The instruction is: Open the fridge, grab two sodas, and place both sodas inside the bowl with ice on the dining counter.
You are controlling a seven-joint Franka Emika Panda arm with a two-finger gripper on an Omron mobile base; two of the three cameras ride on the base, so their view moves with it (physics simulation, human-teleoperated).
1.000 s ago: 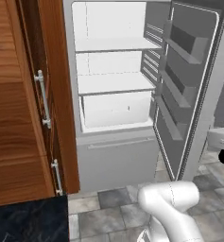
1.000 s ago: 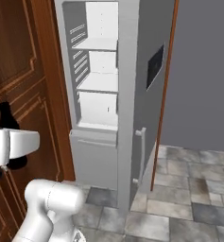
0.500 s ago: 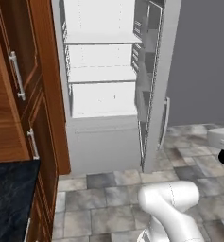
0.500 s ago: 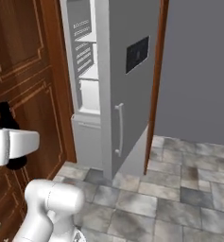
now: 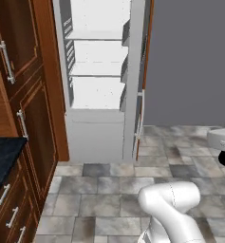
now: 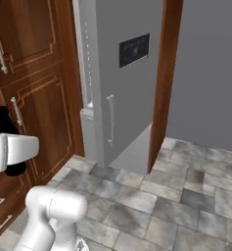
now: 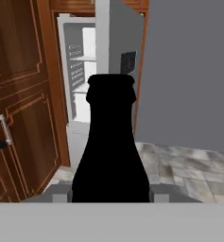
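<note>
Black glass-like item: cola bottle point(image 7: 110, 146), slim neck, wide body, upright in the hand view, cap end up.
Gripper: gripper point(image 7: 109, 193) pinching the cola bottle at its lower body; a grey finger pad shows on each side of the bottle base, both touching it.
Bottle position: in front of the fridge point(image 5: 100, 95), well apart from it, over the tiled floor point(image 5: 114, 190); in the right base view the bottle neck point(image 6: 2, 117) rises just above the white arm link at the left edge.
Fridge: silver-grey body, door point(image 6: 122, 78) swung open; white interior with three shelf levels seen in the left base view; the shelves that show carry nothing.
Fridge door: outer face carries a dark control panel point(image 6: 134, 49) and a vertical handle point(image 6: 110, 119) below it; inner side carries door racks point(image 5: 125, 66).
Fridge surround: brown wooden cabinet point(image 5: 23, 90) touching the fridge's left side, with metal bar handles; a brown wooden panel point(image 6: 164, 78) stands on the fridge's right side.
Wall: plain grey wall point(image 5: 194, 61) to the right of the fridge.
Tabletop: black marble corner point(image 5: 1, 156) left of the fridge, in front of the cabinet, over wooden drawers point(image 5: 9, 213).
Floor: grey stone tiles between the fridge and the robot base.
Arm: white arm point(image 5: 173, 209) in front of the fridge, low in the left base view.
</note>
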